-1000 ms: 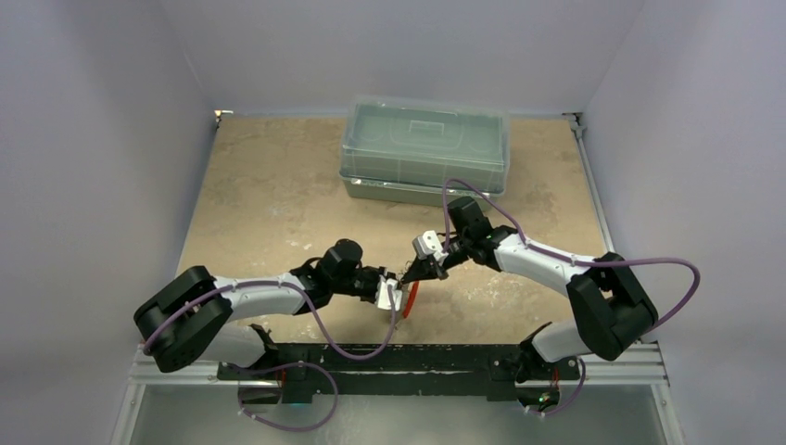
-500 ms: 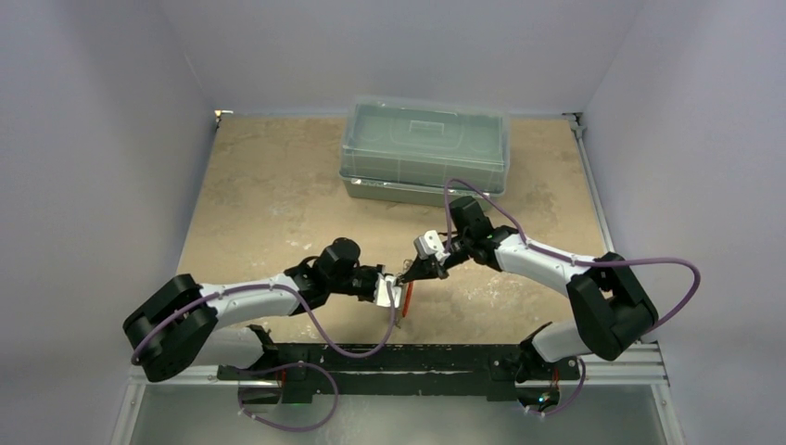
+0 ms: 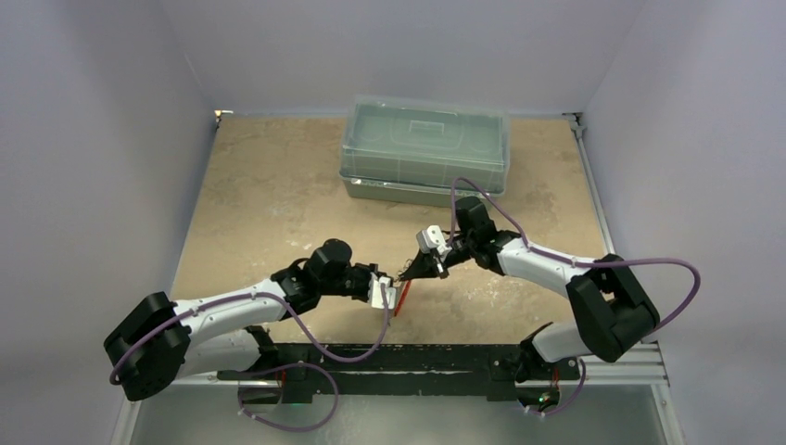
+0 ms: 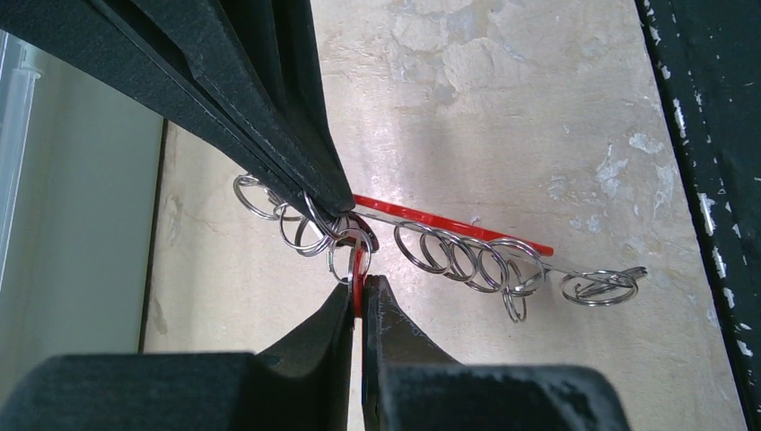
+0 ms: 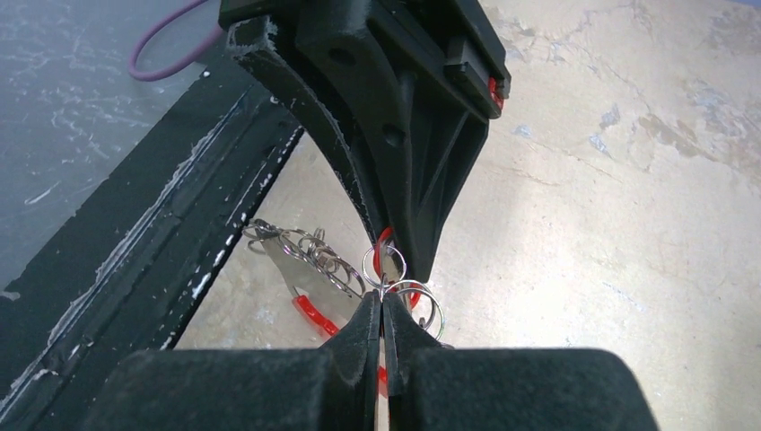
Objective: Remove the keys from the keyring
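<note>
The keyring (image 3: 398,298) is a small metal holder with a red edge, held just above the table between both grippers. My left gripper (image 3: 383,291) is shut on its red edge (image 4: 358,280). Several metal rings (image 4: 467,260) hang along the holder. My right gripper (image 3: 406,275) is shut on one small metal ring (image 5: 383,268) at its fingertips, right against the left gripper's fingers (image 5: 404,135). In the left wrist view the right fingers (image 4: 269,108) come down from the upper left onto the rings. I cannot tell separate keys apart from the rings.
A large clear plastic box (image 3: 425,148) stands at the back middle of the tan table (image 3: 269,195). The black base rail (image 3: 389,357) runs along the near edge, close below the grippers. Grey walls enclose three sides.
My left arm has swung its elbow out to the left and lower, and its gripper with the keyring has shifted slightly left. My right gripper has stayed on the ring.
</note>
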{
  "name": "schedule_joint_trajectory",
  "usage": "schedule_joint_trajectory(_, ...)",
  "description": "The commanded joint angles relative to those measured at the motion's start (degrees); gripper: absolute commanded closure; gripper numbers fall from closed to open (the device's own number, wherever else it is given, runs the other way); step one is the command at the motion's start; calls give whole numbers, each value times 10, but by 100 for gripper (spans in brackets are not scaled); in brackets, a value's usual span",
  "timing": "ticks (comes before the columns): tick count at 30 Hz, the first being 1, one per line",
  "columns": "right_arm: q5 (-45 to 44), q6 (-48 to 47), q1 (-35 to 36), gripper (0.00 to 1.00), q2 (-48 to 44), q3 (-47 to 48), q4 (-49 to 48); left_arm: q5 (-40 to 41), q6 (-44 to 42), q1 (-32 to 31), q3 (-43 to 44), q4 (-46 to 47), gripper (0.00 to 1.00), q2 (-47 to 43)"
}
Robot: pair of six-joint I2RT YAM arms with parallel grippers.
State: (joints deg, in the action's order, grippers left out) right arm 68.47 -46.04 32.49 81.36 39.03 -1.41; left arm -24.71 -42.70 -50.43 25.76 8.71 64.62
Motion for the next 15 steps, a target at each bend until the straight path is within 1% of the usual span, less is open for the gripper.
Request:
schedule_joint_trajectory(1,-43,89,-15,100,-12,-13,-66,8,-14,-3,-6,-27,100,-14)
schedule_joint_trajectory(7,-65,130,-17,100,-14,-13,-83,13,-34,-3,-15,-17,100,-9)
schedule_joint_trajectory(15,-77,137,-18,100,-14,-15,-84,38,-32,-4,-14,-4,100,10)
